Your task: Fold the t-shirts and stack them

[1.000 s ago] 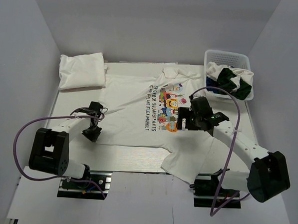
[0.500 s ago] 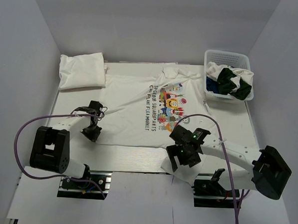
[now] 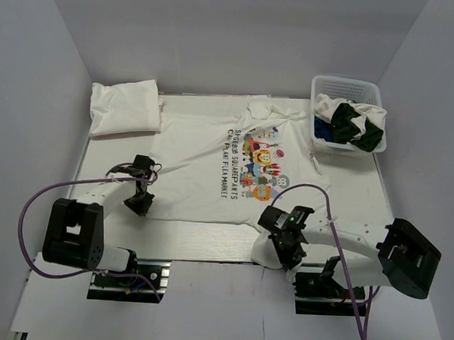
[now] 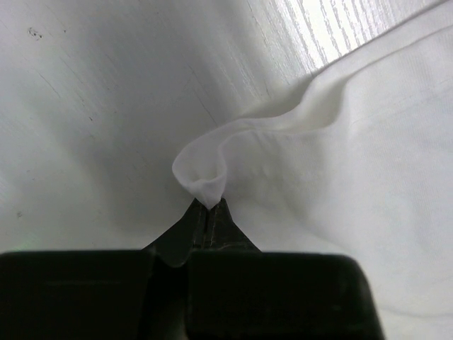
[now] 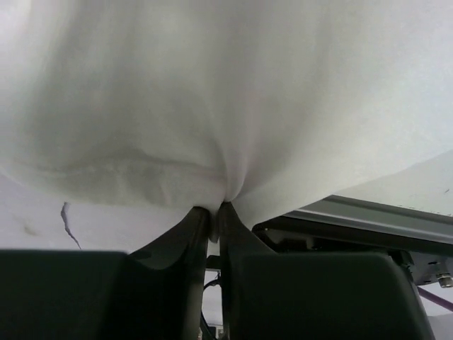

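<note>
A white t-shirt with a cartoon print [image 3: 242, 165] lies spread flat across the table. My left gripper [image 3: 141, 204] is shut on its lower left corner, and a pinched fold of white cloth [image 4: 205, 180] sticks out past the tips [image 4: 207, 207]. My right gripper [image 3: 282, 253] is shut on the shirt's sleeve near the front table edge, with white cloth [image 5: 212, 127] bunched between the jaws [image 5: 216, 212]. A folded white t-shirt [image 3: 125, 107] lies at the back left. More crumpled t-shirts, white, dark green [image 3: 351, 123] and blue, fill the basket.
A white lattice basket [image 3: 345, 92] stands at the back right corner. The front table edge and a metal rail [image 5: 368, 219] run just below the right gripper. Purple cables loop from both arms.
The right arm swung from the shirt's print down to the sleeve at the front edge, and its jaws went from open to shut on the cloth. The left arm has not moved.
</note>
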`<action>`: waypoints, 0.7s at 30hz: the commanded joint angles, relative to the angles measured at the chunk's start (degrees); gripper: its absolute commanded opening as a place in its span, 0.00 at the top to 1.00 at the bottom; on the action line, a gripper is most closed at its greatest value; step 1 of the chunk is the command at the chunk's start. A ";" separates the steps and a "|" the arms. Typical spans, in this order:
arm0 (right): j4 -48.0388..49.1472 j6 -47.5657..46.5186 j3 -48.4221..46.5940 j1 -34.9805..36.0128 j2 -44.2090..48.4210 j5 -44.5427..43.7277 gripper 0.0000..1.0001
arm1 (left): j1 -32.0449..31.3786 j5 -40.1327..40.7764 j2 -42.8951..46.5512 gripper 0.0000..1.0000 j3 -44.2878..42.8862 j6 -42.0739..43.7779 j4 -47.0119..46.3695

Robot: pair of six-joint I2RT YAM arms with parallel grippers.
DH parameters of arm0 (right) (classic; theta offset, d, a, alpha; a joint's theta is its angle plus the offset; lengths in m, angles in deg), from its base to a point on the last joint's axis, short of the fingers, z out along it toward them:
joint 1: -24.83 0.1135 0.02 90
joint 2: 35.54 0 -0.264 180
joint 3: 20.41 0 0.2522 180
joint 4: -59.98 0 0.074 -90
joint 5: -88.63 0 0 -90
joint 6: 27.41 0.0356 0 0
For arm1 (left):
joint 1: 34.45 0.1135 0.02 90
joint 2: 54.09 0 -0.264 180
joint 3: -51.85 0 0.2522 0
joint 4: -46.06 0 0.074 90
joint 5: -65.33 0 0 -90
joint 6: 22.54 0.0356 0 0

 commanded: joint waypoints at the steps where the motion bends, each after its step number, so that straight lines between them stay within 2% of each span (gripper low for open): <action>1: 2.85 3.57 -2.05 0.66 -0.77 -3.99 0.88 | 0.36 -1.45 0.20 1.00 2.39 -0.23 1.25; 3: 1.36 4.36 -5.21 0.39 -0.16 -8.20 1.00 | 0.36 -1.45 0.91 1.00 2.39 -0.23 1.86; 9: -1.19 4.01 -14.69 -2.77 1.69 -22.62 1.00 | 0.36 -0.13 4.86 1.00 -1.12 0.38 4.06; 13: -0.23 2.43 -20.50 -7.25 0.90 -29.31 1.00 | 0.36 -1.53 6.36 1.00 -3.67 2.31 1.42; 17: 6.87 -2.29 -23.67 -11.73 0.38 -28.71 1.00 | 0.36 -2.33 4.79 1.00 -6.92 2.32 0.54; 21: 9.96 -4.69 -29.29 -16.46 -3.04 -32.39 1.00 | 0.36 -0.57 1.01 1.00 -12.27 2.32 1.25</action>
